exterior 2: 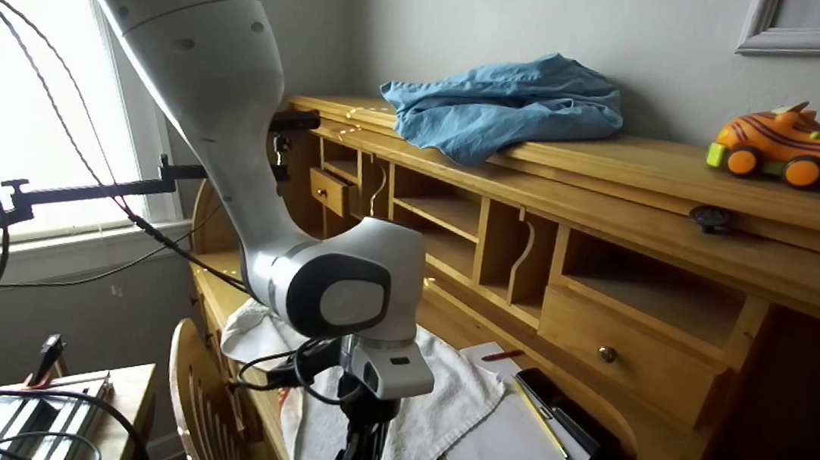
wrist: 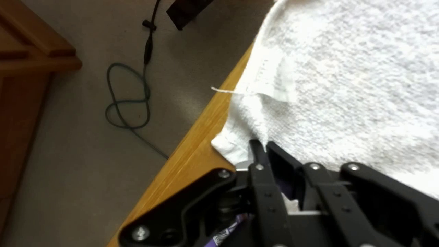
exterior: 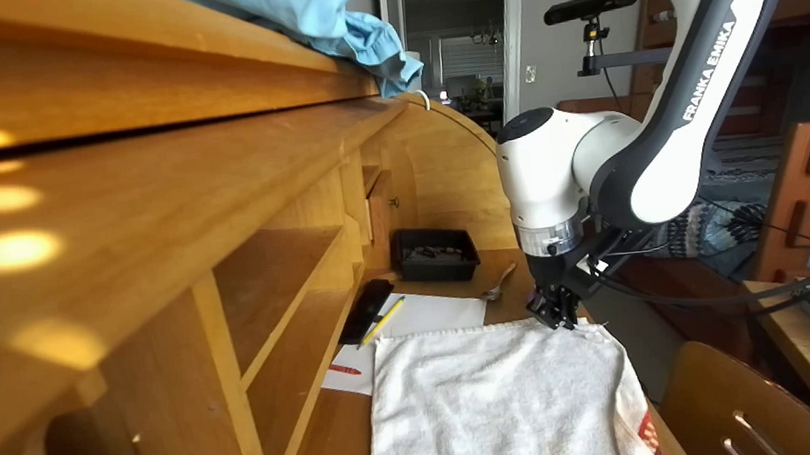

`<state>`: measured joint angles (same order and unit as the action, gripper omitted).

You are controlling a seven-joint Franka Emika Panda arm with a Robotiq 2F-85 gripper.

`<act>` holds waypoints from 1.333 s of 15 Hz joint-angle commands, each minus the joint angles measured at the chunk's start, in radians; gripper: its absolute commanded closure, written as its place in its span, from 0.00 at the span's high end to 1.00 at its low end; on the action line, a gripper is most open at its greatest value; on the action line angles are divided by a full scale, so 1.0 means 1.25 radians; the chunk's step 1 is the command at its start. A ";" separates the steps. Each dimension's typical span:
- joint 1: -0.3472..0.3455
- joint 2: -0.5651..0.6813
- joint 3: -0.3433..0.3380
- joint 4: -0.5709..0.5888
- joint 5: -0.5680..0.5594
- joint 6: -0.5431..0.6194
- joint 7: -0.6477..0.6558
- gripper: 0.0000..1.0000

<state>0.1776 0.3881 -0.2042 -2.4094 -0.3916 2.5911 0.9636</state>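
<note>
The end effector (wrist: 263, 144) is pinching a fold of white towel (wrist: 343, 85), close to a towel corner that is lying by the chair-side edge of the table (wrist: 202, 151). The caught cloth is disappearing between the narrow black tips, so how much they are gripping is hard to make out. Lower down, a purple printed strip (wrist: 226, 235) is showing only in part, and what it belongs to cannot be told. In an exterior view the arm (exterior 2: 247, 182) is hiding the middle of the towel; in an exterior view the bottom border is cutting off the towel and the wooden chair (exterior: 734, 404).

The towel is showing a rough weave, a stitched hem and a loose thread. Toward the shelf-side edge, smooth paper (exterior: 443, 309) is lying partly covered by it, carrying a slim yellow pencil (exterior: 382, 322) and a red crayon (exterior: 345, 369). A long black object (exterior: 368, 309), its kind unclear, is lying alongside. In the corner by the shelves (exterior: 269, 278), a boxy black tray (exterior: 439, 271) is holding blurred small pieces.
</note>
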 commanded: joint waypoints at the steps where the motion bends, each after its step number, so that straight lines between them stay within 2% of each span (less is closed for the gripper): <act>1: 0.007 0.002 -0.010 -0.014 -0.011 0.029 0.017 0.01; 11: 0.039 -0.160 0.007 -0.070 -0.070 -0.064 0.031 0.02; 15: 0.019 -0.206 0.042 -0.058 -0.116 -0.097 0.030 0.02; 20: -0.001 -0.226 0.089 -0.037 -0.133 -0.093 0.006 0.02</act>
<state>0.2036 0.1398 -0.1327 -2.4558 -0.5239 2.4874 0.9796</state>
